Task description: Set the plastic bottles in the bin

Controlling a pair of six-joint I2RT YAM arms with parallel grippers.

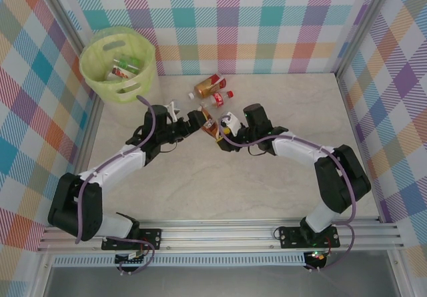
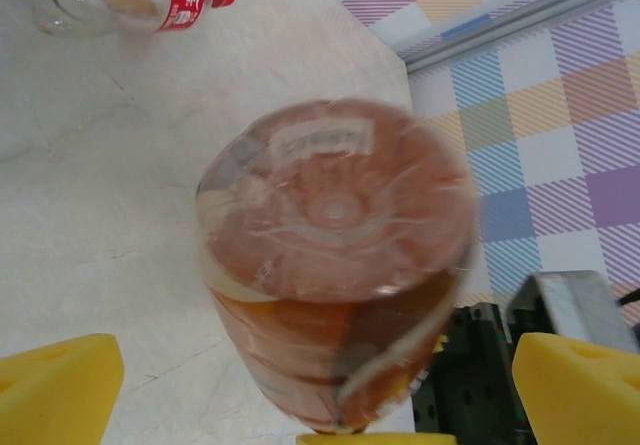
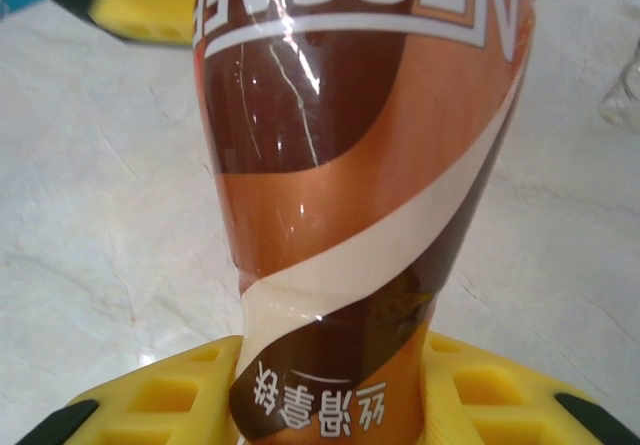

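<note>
brown and cream shrink-wrap covers the bottle in play: a coffee-drink bottle (image 1: pixel 211 125) held off the table near its middle, between the two arms. the right gripper (image 1: pixel 224 134) is clamped on the bottle's narrower end, yellow pads (image 3: pixel 170 405) pressed against the label. the left gripper (image 1: pixel 193 120) stands wide open with nothing in it; its own pads (image 2: pixel 55 390) sit on either side of the bottle's base, apart from it.

this reads as a handover, since the bin (image 1: pixel 137 87) stands at the far left corner, on the left arm's side. to do it well, the left arm should come forward until its pads lie along the wide body and not the base rim. it should close squarely, and the right should let go only after that. the wrap looks slick and the body tapers, so a pinch near the edge could slip.

the left wrist view gives the base end-on, with the gap at each pad, which the overhead view hides under the arms. the right wrist view gives the taper and where the grip bites. the overhead view adds the bin's contents, a green-labelled bottle (image 1: pixel 128 63) among them. it also shows two loose bottles beyond the grippers, an orange-labelled one (image 1: pixel 208 84) and a red-labelled one (image 1: pixel 221 99).
</note>
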